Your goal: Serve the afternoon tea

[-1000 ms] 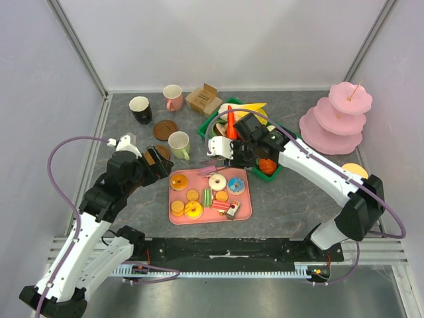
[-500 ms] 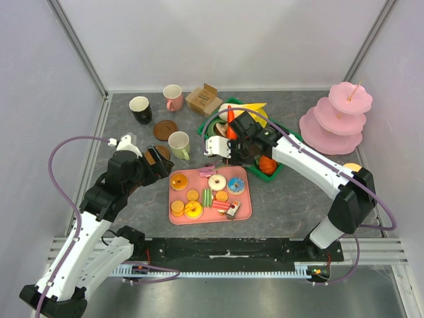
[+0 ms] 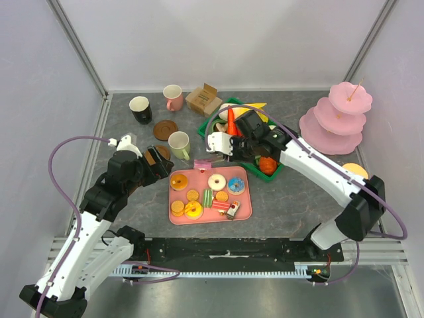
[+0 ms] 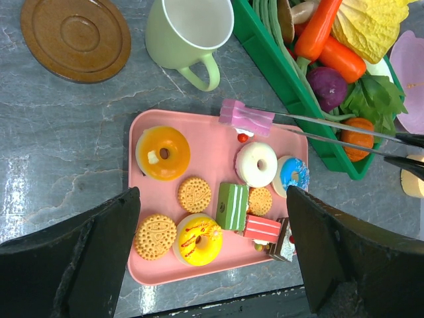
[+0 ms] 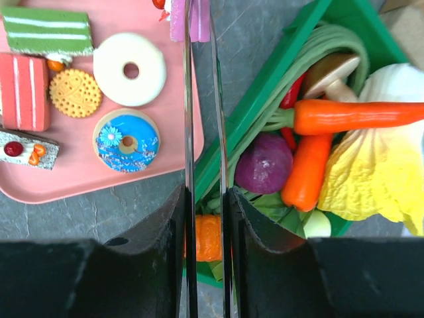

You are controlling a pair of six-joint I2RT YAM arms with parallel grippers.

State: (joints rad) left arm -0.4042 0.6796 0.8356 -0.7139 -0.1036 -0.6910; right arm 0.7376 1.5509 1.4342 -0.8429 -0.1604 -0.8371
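Donuts [image 4: 163, 152], biscuits [image 4: 195, 194] on pink tray [image 4: 205, 146] | vegetables [image 5: 358, 116] in green crate [image 5: 265, 89] | right end effector [image 5: 207, 218] clamps tongs [image 5: 187, 119] | left end effector [image 4: 212, 218] released

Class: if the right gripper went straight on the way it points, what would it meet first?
Probably the tray's edge or the table beside it: tongs in the right gripper, holding a pink slice, aim between mug and tray. Heights unclear.

Pink tray [image 5: 79, 179], white-striped green cake slice [image 5: 48, 31], blue donut [image 5: 142, 146], seemingly flowered.
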